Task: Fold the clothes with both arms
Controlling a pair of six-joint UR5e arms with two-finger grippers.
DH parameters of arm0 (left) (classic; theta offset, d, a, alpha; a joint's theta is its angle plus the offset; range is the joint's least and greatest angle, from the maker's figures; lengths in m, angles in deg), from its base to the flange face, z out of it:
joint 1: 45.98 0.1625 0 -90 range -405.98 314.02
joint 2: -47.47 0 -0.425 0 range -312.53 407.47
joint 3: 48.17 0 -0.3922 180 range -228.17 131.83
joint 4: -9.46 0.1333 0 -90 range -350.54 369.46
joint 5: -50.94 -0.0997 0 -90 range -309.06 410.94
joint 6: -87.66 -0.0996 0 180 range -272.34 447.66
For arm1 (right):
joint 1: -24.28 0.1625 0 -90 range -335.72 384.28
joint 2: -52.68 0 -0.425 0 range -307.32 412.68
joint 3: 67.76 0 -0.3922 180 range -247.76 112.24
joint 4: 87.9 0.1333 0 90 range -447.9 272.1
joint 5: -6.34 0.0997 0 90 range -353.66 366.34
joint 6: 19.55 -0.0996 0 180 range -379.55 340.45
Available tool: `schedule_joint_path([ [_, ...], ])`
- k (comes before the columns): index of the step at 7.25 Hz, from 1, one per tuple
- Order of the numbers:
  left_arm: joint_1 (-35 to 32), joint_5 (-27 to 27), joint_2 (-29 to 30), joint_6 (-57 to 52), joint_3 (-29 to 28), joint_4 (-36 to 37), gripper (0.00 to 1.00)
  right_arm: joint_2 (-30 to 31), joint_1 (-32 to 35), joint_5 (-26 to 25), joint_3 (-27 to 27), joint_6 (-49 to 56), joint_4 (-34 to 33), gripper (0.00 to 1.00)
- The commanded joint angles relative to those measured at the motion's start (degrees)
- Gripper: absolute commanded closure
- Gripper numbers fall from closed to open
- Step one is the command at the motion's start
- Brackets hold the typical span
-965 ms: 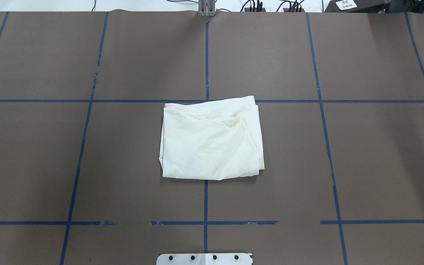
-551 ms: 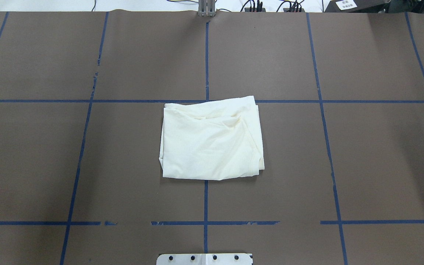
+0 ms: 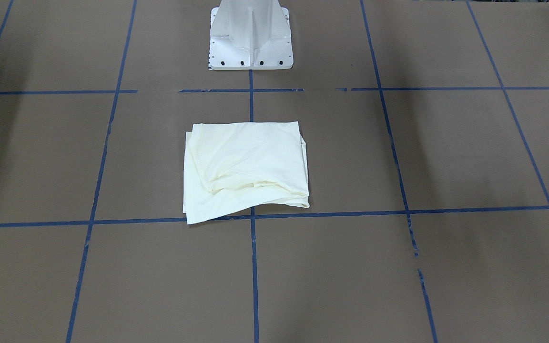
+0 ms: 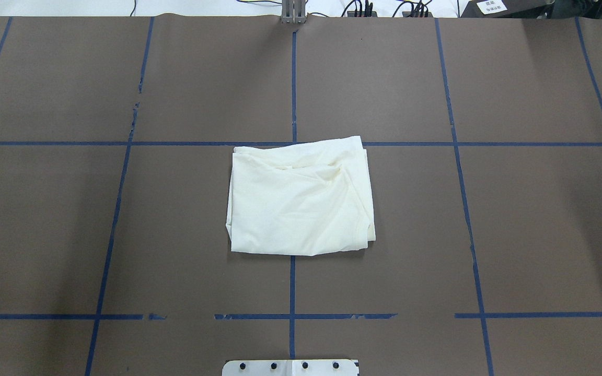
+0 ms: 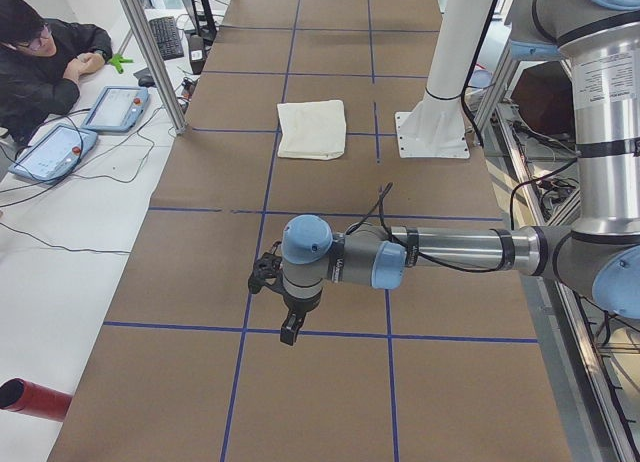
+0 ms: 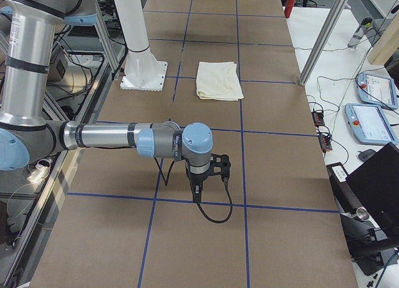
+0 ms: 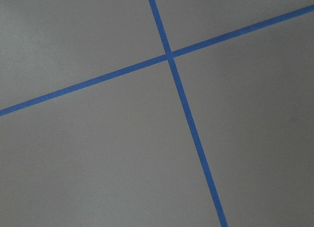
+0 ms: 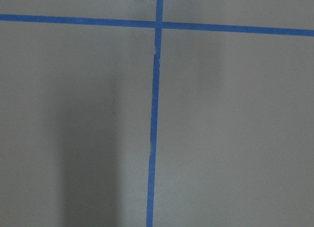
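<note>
- The shirt [image 4: 301, 198] lies in the middle of the table [image 4: 541, 235], just in front of the white base [image 3: 250, 38]. It is folded into a compact rectangle with the plain cream side up.
- Its far edge touches a blue tape line [image 4: 123, 143]. The far corner on the robot's right pokes a little over that line.
- Both arms are well away from the shirt, out towards the table's ends. The left gripper [image 5: 290, 330] and the right gripper [image 6: 196, 189] each point down over bare table near a tape crossing.
- No cloth hangs from either gripper. They appear only in the side views, so I cannot tell whether the fingers are spread or closed. The wrist cameras show only tabletop and tape.
- The fold looks finished, or very nearly so. The step in hand seems to be standing clear of it.
- To do that well, the arms should keep wide and high so that no cable or finger drags the bundle.
- A ridge of wrinkles crosses the top layer near the far edge. If a tidy is wanted, pressing flat from above with both sides together should suit better than pinching.
- Thin cloth like this probably slides easily on the table's brown cover, so any touch should be slow and straight down.
</note>
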Motion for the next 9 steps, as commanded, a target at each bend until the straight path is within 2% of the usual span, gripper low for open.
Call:
schedule_joint_path([
  [1,-0.1,3.7,-0.8,1.9,-1.1,0.3,0.01,0.0,-0.3,0.2,0.1,-0.6,-0.4,0.00],
  [3,-0.1,5.0,-0.7,2.7,-0.6,5.9,0.01,0.1,-0.3,-0.3,0.1,-0.6,-0.4,0.00],
  [9,-0.2,5.4,-0.2,2.8,-0.1,3.0,0.01,0.1,-0.2,-0.1,-0.1,0.1,0.0,0.00],
])
